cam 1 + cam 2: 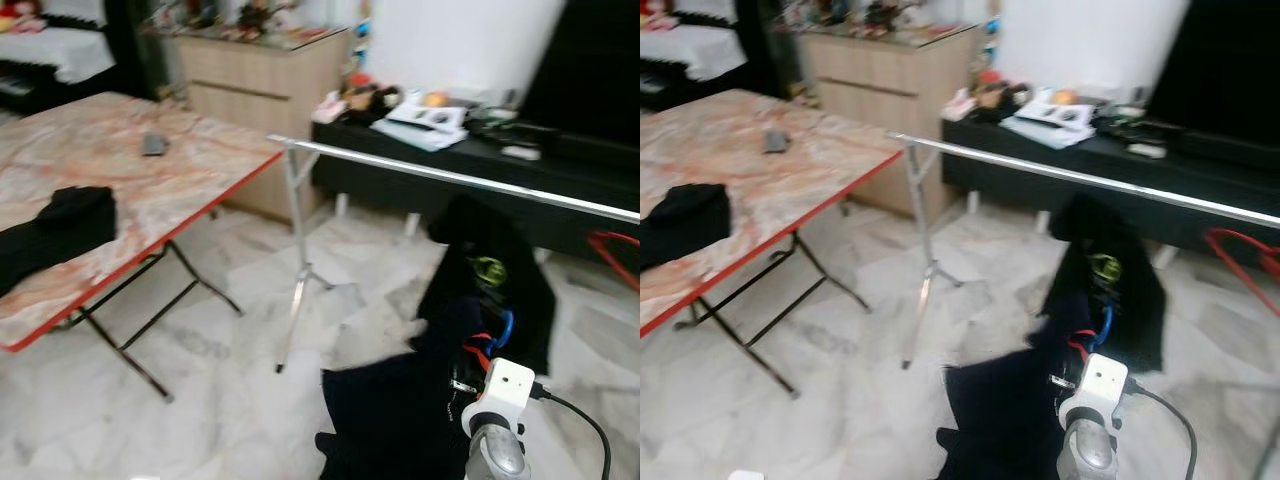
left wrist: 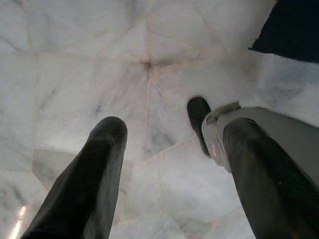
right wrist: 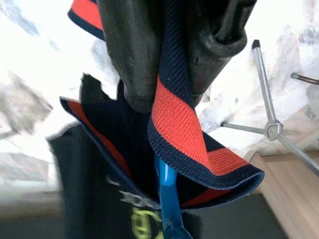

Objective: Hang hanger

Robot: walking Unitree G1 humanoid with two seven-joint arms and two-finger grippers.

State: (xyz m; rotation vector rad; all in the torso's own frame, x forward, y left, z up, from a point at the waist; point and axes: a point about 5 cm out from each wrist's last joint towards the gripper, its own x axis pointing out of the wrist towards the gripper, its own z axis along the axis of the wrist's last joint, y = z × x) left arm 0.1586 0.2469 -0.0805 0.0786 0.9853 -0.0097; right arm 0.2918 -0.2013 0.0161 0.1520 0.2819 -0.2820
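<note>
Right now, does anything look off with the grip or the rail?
No. The right gripper is pinching the shirt's collar, with the blue hanger inside it, and the shirt is not yet on the rail.

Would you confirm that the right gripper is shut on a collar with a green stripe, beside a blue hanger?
Not quite: the stripe is red, not green. The right wrist view shows the right gripper shut on a navy collar with a red stripe, beside the blue hanger.
</note>
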